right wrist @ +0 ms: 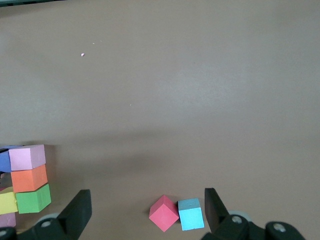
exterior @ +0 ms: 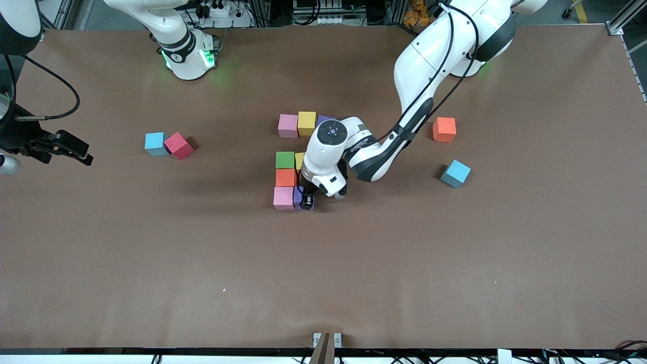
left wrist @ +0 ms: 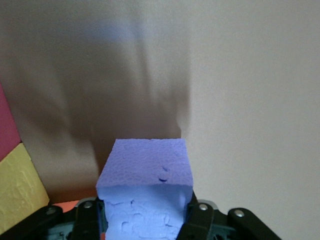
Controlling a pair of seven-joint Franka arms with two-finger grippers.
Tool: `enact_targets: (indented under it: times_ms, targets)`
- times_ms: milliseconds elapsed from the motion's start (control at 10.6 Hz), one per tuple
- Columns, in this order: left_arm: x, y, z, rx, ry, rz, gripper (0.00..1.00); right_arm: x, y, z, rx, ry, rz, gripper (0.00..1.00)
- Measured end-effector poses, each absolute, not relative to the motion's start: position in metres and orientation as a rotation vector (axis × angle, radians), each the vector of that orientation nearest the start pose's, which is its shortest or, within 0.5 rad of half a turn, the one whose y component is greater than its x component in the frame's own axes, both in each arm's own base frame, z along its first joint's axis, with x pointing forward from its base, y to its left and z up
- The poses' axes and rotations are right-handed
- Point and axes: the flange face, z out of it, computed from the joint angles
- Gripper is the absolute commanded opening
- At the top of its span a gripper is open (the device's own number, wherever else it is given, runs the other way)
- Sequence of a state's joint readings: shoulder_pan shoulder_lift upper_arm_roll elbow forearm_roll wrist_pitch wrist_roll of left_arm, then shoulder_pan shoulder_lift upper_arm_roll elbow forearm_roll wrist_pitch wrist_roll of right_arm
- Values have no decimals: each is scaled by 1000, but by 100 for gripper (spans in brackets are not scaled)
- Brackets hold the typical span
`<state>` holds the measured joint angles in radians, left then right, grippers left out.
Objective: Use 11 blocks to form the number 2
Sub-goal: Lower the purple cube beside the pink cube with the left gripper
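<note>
Left pincer (exterior: 307, 201) grips an unlabelled purple block (left wrist: 146, 172) beside a pink block (exterior: 283, 197).

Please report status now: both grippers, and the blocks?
Left gripper shut on purple block, beside pink block. Right gripper open, waiting. Nothing in way.

Unfinished number 2 (exterior: 286, 177), purple block (left wrist: 145, 170) gripped

No readable text, label or number anywhere
</note>
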<state>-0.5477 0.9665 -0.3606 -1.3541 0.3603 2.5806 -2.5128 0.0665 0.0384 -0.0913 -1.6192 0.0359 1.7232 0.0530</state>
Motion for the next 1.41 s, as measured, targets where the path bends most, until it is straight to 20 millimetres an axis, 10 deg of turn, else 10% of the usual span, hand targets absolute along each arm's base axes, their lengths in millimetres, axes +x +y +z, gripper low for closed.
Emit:
enact_targets:
  times_ms: [94,566,1414]
  targets:
    - [519,-559,194,-2504,-2387,133,100,579,-10,594,-3104,127,-101,100]
    - [524,-557,189,-2504,-2400,127,100,579,-10,594,-3104,126,-103,100]
    - [531,-551,260,-2524,-2322,99,100,580,-10,594,-3104,123,-110,100]
